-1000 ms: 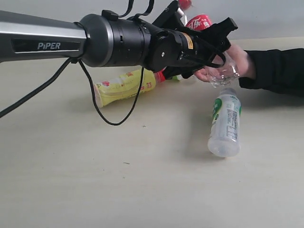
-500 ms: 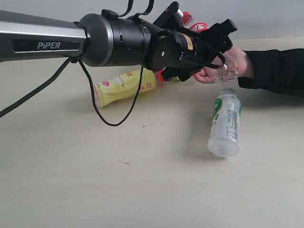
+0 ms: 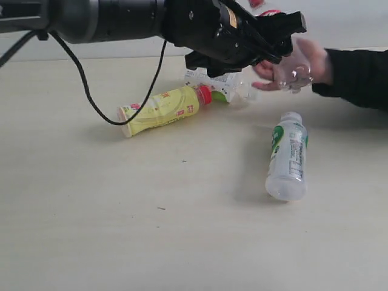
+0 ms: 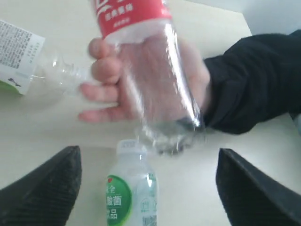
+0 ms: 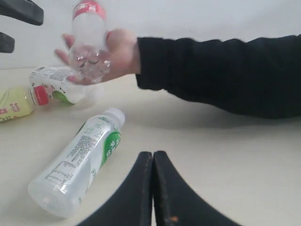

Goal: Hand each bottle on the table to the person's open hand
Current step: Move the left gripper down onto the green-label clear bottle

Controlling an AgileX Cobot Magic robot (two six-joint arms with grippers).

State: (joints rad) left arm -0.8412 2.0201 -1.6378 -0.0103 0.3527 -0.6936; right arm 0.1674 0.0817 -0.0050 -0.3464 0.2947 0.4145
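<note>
My left gripper [image 3: 280,39] hangs open; my right gripper [image 5: 153,155] is pinched shut. The frosted green-white bottle [image 3: 289,160] lies flat below the left one, cap toward the person's hand [image 5: 122,52].

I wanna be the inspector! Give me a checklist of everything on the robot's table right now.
Surface: pale beige table, a few dark specks.
Job's things: red-label bottle in the person's hand; yellow bottle, white-label clear bottle and frosted green-label bottle lying on the table.
Clutter: nothing seen.
Grippers: left gripper open, near the hand; right gripper shut.
Cables: black cable loops down from the left arm.
Surroundings: pale wall; black sleeve.
</note>
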